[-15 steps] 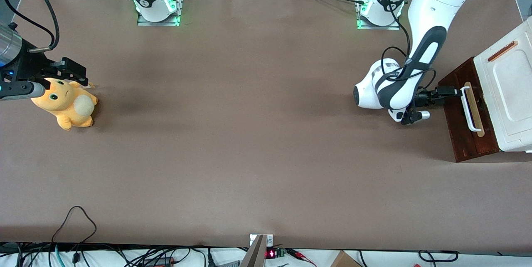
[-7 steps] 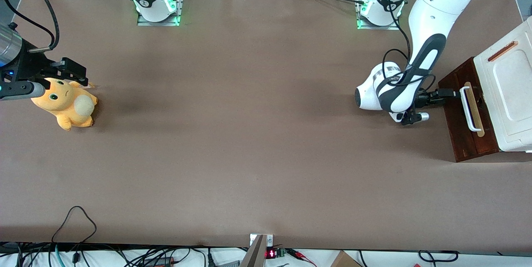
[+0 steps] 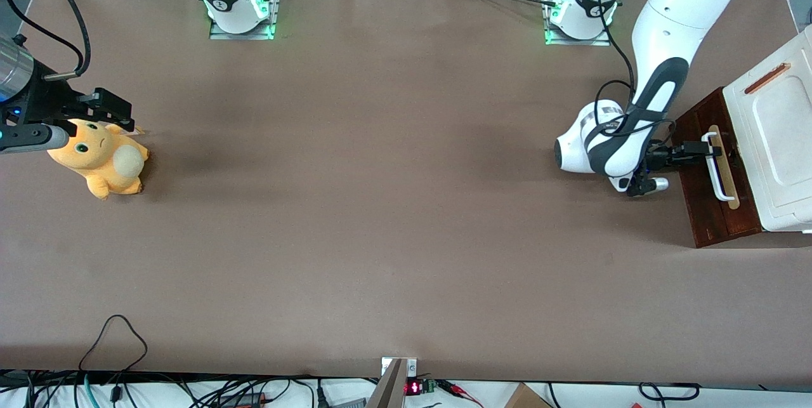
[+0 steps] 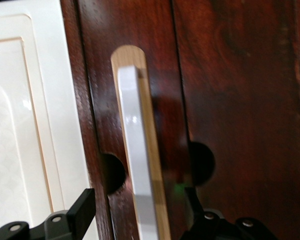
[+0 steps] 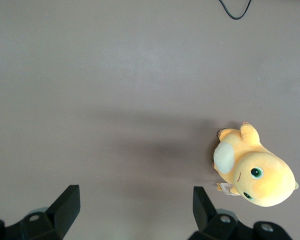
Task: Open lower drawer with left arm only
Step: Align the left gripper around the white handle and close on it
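We see the left arm (image 3: pixel 660 33) reaching down at the working arm's end of the desk (image 3: pixel 380 205). The lower drawer (image 3: pixel 704 186) sits shut at three o'clock. Our tool (image 3: pixel 709 150) straddles its white handle (image 4: pixel 137 170), fingers (image 4: pixel 82 212) wide.

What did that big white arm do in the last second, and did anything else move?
The left arm pushed its gripper forward to the lower drawer's white handle, which now lies between its open fingers. The lower drawer has not moved, nor the orange plush toy.
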Robot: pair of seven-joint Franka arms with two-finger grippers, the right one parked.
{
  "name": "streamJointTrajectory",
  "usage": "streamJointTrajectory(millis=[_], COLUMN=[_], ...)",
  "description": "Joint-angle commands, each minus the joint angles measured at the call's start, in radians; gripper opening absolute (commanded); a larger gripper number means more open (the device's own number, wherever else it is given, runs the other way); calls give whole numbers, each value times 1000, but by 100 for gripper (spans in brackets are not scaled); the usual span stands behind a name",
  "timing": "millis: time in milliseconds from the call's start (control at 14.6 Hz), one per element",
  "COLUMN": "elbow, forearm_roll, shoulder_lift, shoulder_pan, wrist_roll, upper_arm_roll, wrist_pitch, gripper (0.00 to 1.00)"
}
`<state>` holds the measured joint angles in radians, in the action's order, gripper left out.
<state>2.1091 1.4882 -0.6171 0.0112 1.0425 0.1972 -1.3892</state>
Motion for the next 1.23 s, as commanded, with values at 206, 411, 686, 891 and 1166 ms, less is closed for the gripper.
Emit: streamJointTrajectory(millis=[206,411,686,891,1166], elbow=[-12,-20,-28,-29,-29], forearm_roll=[43,44,59,73,81], shoulder_lift=[-3,-10,-21,-26,-32], shoulder_pan=[13,13,13,26,38], wrist_roll=[-39,-41,-48,-48,-48], upper_arm_roll=[2,2,2,2,2], wrist_pitch=[4,1,-4,-2,-4], gripper=[52,45,45,43,40])
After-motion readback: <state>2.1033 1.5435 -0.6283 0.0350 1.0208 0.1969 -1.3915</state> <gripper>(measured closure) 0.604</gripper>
